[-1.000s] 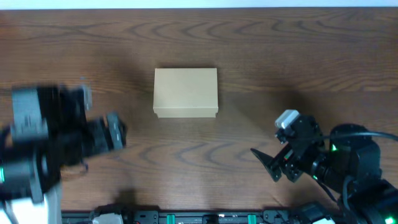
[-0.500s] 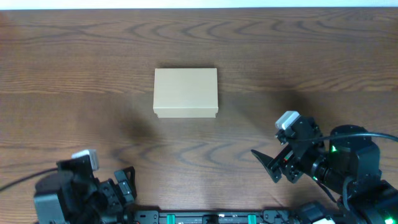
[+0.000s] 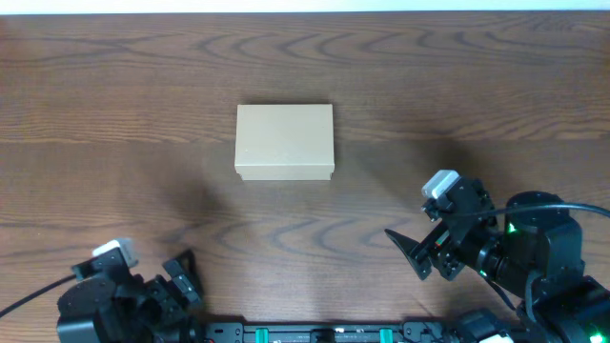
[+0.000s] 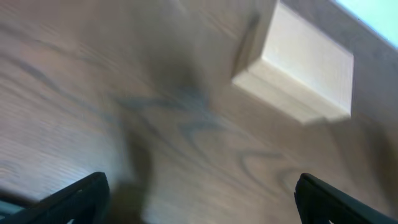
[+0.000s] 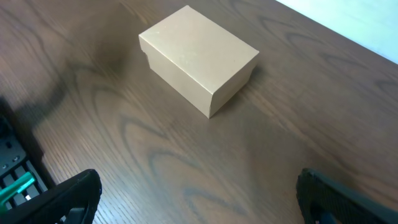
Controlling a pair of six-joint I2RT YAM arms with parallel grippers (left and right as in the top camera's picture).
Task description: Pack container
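Dark wood table (image 3: 496,76) has the closed container (image 3: 285,142) sitting centre-far, both sets of jaws spread empty (at the near edge, the left still moving), so I'd pin the base with one before lifting the flap.

The overhead camera looks straight down from high above the bench (image 3: 114,86), with the box (image 3: 285,141) mid-frame and the left arm (image 3: 105,305) and right arm (image 3: 519,252) at the near edge. The left wrist camera sits low at the near left, rolled, facing the box across the wood, its jaws' tips in the bottom corners. The right wrist camera looks from the near right, slanting down. All three share the box and the surrounding wood.
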